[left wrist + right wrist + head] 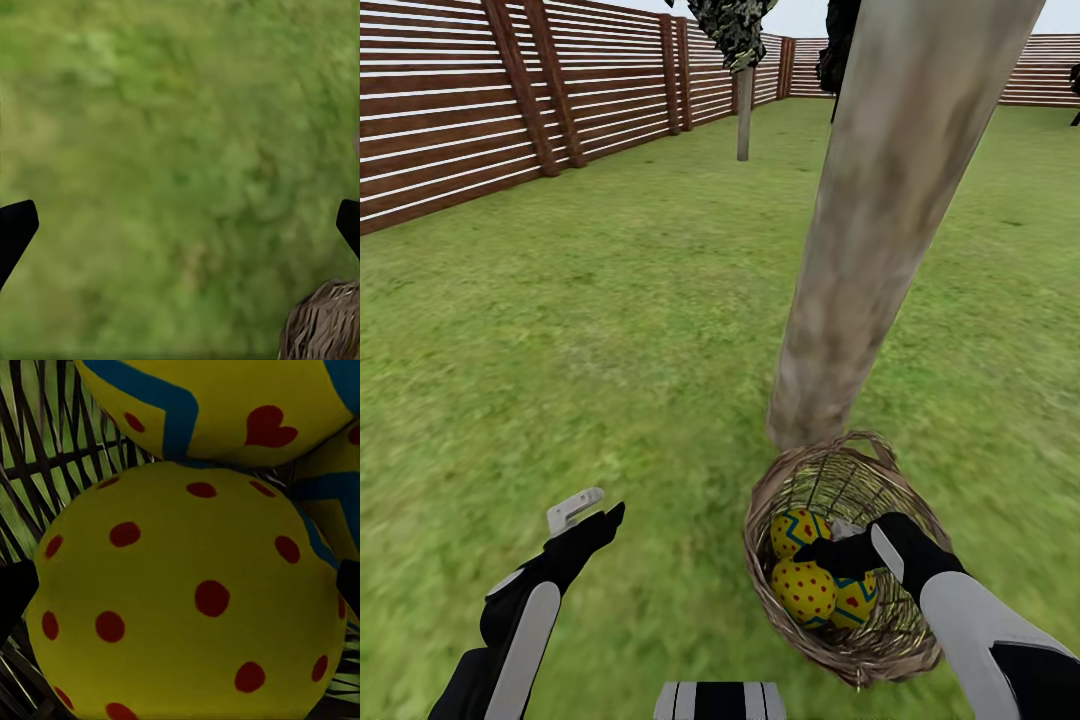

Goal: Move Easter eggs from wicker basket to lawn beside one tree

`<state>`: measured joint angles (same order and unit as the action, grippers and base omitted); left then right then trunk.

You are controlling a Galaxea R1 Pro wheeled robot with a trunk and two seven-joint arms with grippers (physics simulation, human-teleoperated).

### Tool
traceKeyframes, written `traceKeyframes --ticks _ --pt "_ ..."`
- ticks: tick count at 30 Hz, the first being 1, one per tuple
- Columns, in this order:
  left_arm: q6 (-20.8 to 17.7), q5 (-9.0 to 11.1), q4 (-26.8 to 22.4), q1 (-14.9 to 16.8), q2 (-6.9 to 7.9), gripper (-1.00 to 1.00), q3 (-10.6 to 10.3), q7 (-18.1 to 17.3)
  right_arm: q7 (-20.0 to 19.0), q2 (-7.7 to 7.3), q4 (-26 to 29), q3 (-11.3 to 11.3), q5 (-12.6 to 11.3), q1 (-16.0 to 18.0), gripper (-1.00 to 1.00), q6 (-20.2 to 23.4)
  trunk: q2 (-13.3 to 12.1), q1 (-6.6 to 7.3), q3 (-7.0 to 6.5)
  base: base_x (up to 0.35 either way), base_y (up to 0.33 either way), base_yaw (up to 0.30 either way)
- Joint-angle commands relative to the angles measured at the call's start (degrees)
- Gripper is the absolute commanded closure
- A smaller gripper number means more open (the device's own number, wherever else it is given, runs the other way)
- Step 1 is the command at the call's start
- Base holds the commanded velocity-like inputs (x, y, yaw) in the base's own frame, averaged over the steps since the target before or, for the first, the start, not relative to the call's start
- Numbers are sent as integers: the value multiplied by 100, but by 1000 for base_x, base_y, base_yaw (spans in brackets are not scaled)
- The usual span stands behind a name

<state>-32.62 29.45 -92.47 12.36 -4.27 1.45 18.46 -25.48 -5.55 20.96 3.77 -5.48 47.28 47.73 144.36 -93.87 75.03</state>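
Eggs look smooth, round, slip-prone; grip dotted one across widest middle. Right gripper inside basket, fingers wide, straddling egg. Left gripper open, empty.

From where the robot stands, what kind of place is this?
It looks like a fenced garden. A wide green lawn runs to a brown slatted wooden fence, a pale tree trunk rises close by, and a wicker basket of painted eggs sits at its foot.

Brown slatted wooden fence along the lawn's left edge and far end, dark posts. Thin grey trunk under dark foliage near far fence. Pale sky above.
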Motion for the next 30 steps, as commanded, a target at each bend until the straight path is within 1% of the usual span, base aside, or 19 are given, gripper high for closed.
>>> traceKeyframes --ticks 1,9,10,30 --pt "-22 61 -8 3 -3 -100 8 43 23 1 4 19 -42 1 -100 43 2 1 4 0 0 0" --pt "-22 61 -8 3 -3 -100 13 43 25 -3 -4 26 -39 1 -100 43 2 1 4 0 0 0" --pt "-20 61 -8 3 2 -100 18 43 21 -1 -4 26 -42 1 100 43 2 1 4 0 0 0" --pt "-18 61 -8 3 5 -100 22 43 25 -17 -4 27 -41 1 100 43 2 1 4 0 0 0"
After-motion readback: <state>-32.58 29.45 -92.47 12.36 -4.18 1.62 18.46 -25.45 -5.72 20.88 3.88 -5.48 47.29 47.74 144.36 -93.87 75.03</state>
